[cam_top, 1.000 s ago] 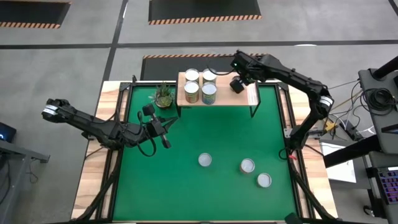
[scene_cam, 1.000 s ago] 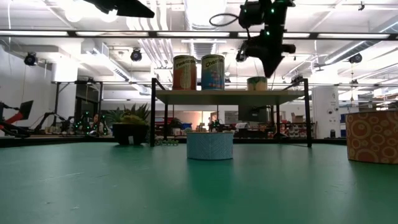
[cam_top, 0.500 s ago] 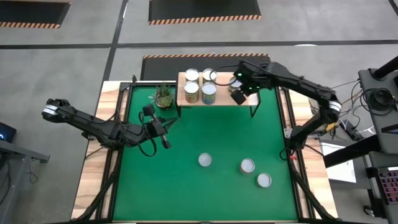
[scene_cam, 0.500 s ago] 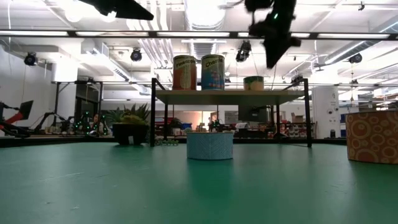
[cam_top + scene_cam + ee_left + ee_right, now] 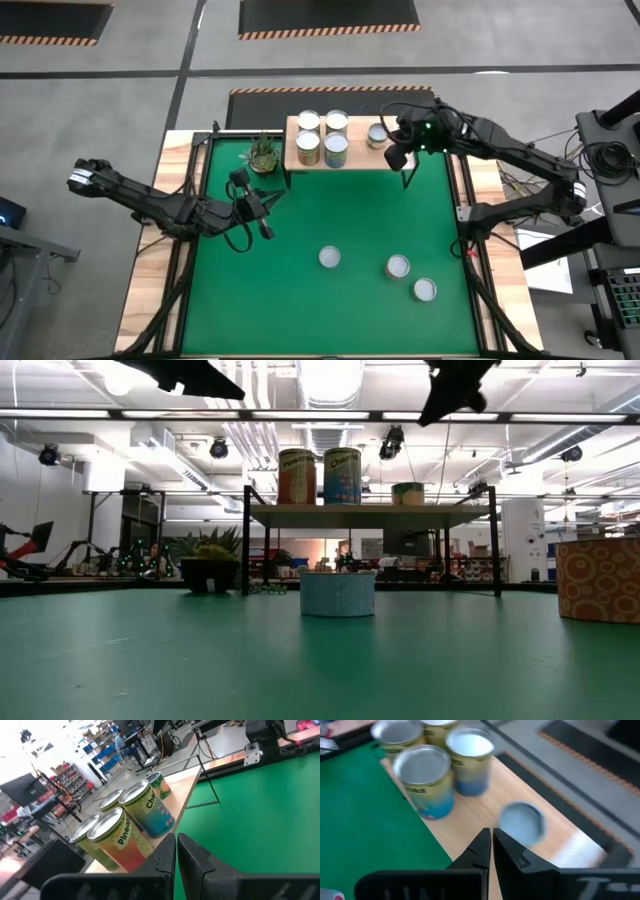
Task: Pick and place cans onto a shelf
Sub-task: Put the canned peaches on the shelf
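My right jaws (image 5: 394, 158) hang shut and empty over the right part of the shelf (image 5: 394, 163), above its front edge. Just beyond their tips, apart from them, a short patterned can (image 5: 522, 821) stands on the pale board. Farther along the shelf to that side stand four taller labelled cans (image 5: 322, 137) in a tight two-by-two block, near the board's left end. In the level view the two front ones (image 5: 321, 476) show side by side on the board, with the short one (image 5: 408, 493) to their right, and my right arm hangs dark above them.

My left jaws (image 5: 266, 228) are also closed on nothing, held over the green mat (image 5: 300, 290) on the bench, well apart from the shelf. Ahead of them, past their tips, the same block of tall cans (image 5: 131, 822) shows on the shelf's end. A small potted plant (image 5: 263, 154) stands just beside the shelf's left leg.

Three more cans (image 5: 397, 267) stand on the mat in a loose row, well in front of both jaws, untouched.
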Tool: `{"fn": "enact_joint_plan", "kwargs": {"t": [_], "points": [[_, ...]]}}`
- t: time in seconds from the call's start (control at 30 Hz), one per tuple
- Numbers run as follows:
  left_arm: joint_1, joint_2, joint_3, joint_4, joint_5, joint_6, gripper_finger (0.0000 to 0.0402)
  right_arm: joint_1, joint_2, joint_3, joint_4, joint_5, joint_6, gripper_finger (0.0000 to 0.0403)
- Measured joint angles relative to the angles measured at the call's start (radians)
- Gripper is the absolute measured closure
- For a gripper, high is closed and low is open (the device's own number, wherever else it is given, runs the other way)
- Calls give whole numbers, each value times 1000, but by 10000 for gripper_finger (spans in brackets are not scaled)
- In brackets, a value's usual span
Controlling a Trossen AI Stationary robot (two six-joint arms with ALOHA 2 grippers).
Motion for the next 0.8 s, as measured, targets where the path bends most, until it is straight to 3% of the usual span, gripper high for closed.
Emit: {"fn": "enact_joint_plan", "kwargs": {"t": [0.3,0.4,0.6,0.8], "points": [[0,-2,0,117,0,131,402,1,-67,-341,547,-214,-116,394],[0,-2,0,125,0,147,402,1,-70,-435,702,-227,-93,394],[0,-3,0,122,0,147,402,0,-49,-530,747,-194,-9,394],[0,-3,0,121,0,147,402,-2,-37,-528,672,-118,128,394]]}}
